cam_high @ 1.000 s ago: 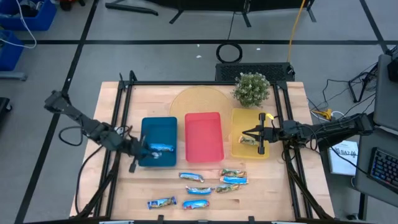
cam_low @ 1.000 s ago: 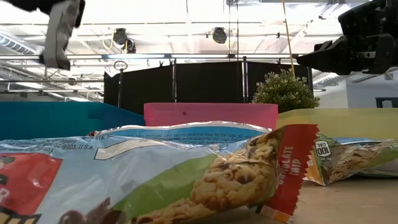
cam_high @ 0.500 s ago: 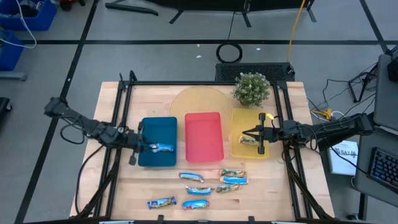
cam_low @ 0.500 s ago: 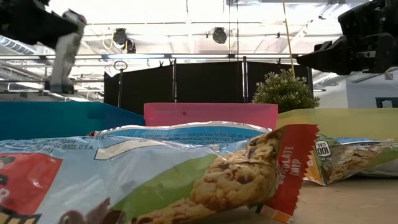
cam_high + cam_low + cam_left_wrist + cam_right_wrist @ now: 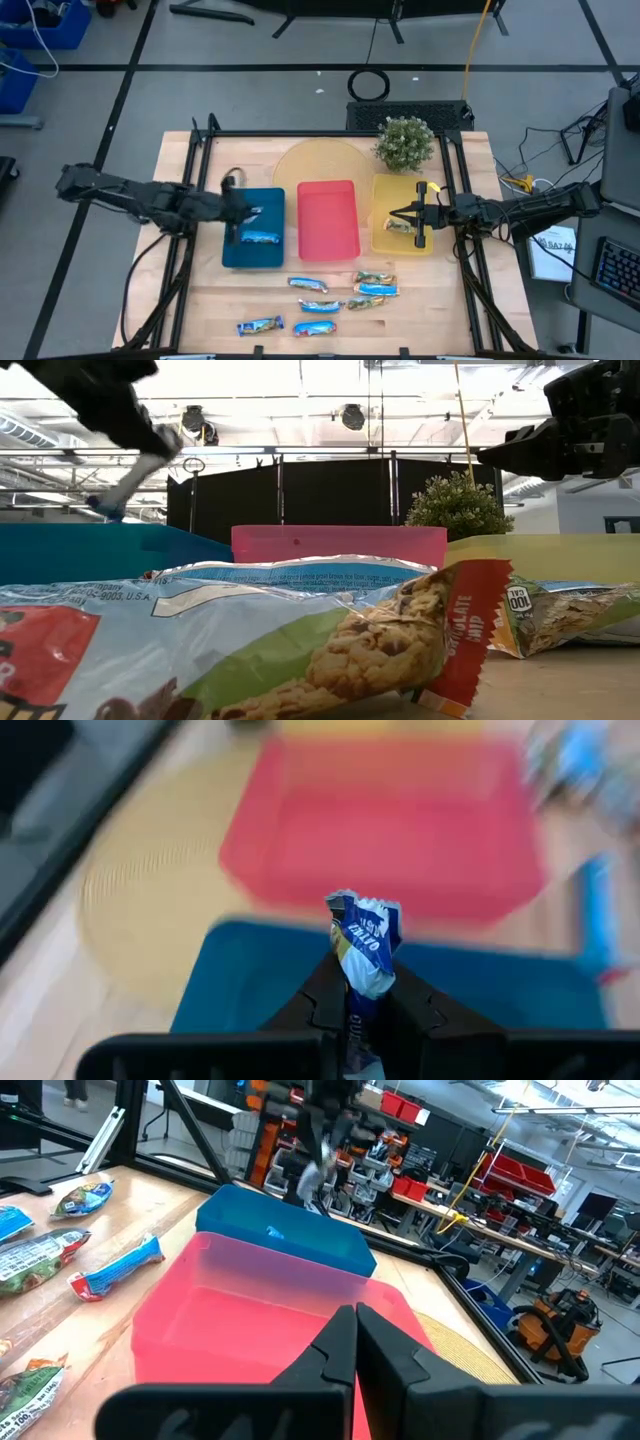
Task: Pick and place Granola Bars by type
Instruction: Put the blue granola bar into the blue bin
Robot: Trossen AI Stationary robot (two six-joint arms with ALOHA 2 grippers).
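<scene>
My left gripper [image 5: 240,212] hovers over the blue tray [image 5: 268,255], shut on a blue and white granola bar [image 5: 365,945]. A second blue and white bar [image 5: 258,237] lies flat on that tray's floor. My right gripper [image 5: 412,224] hangs over the yellow tray [image 5: 385,190] with its fingers shut on nothing, as the right wrist view [image 5: 355,1330] shows. A green and tan bar [image 5: 399,227] lies in the yellow tray beside it. Several more bars [image 5: 320,306], blue and green, lie on the table near its front edge. My left gripper pinches the blue and white bar between its two fingers by one end [image 5: 357,1005]. The other end, a crinkled seal [image 5: 362,912], sticks out past the fingertips. The fingers come from the table's left, slanting down. In the low view the bar [image 5: 125,488] is lifted clear and tilted above the blue tray.
The red tray [image 5: 328,218] stands between the blue and yellow ones. A round tan mat [image 5: 305,165] and a small potted plant [image 5: 405,143] sit at the far side. Low black rails [image 5: 195,200] run along both table sides. A light blue chocolate-chip bar [image 5: 330,650] fills the low view's foreground.
My left gripper moved from the blue tray's left wall toward the table's far edge, coming over the tray. It tipped, so the bar it holds went from hanging straight down to slanting. The bar in the tray and my right arm stayed still.
</scene>
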